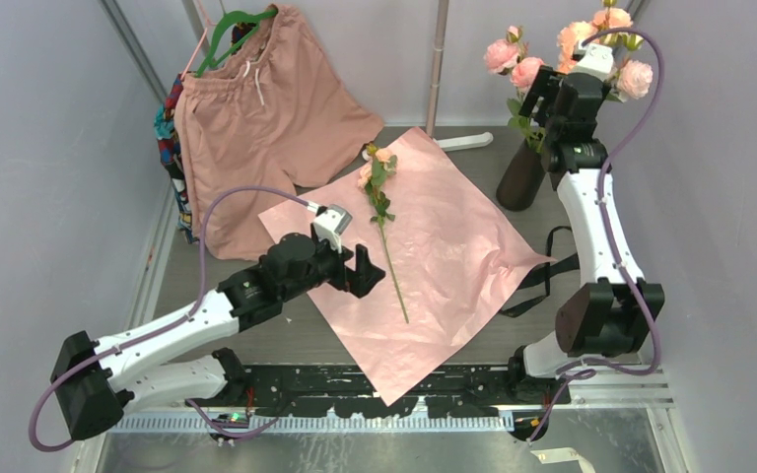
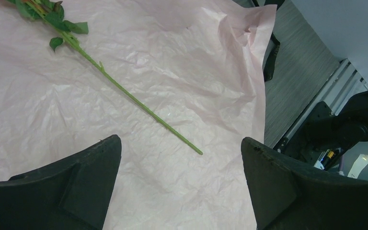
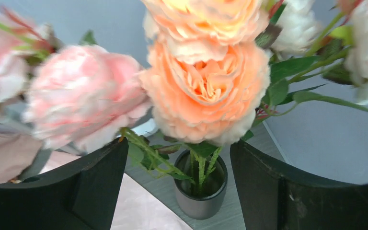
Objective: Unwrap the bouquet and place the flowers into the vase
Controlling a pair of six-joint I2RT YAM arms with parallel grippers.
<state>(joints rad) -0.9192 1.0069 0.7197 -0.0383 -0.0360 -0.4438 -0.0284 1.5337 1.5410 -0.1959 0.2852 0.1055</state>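
Top external view: nearest, the left arm reaches in from the near left corner of the table point(image 1: 296, 340). The left fingers point(image 1: 367, 281) are spread wide and hold nothing. They hang over the left part of the unwrapped pink paper point(image 1: 434, 246), which lies flat in the middle of the table. In the left wrist view the left fingers point(image 2: 76, 191) frame bare, crinkled paper point(image 2: 182, 76), with the lower end of a thin green stem point(image 2: 139, 103) lying beyond them, untouched.

That stem belongs to a single peach-pink flower point(image 1: 384, 232) lying on the paper, its cut end toward the arms and its bloom near the paper's far edge. A black ribbon point(image 1: 544, 281) trails on the table at the paper's right corner, beside the right arm.

Farther back on the right stands the black vase point(image 1: 518, 182), upright, just off the paper's right edge. The rest of the flowers point(image 1: 527, 71) already stand in it. The right fingers point(image 1: 537, 97) are up among those blooms, above the vase. In the right wrist view the right fingers point(image 3: 91, 191) stand wide apart with the stems and the vase point(image 3: 200, 196) between them, touching neither. A peach bloom point(image 3: 211, 91) and a pink bloom point(image 3: 84, 96) fill the space just above.

At the far left, salmon-pink shorts point(image 1: 256, 128) hang from a green hanger point(image 1: 232, 25).
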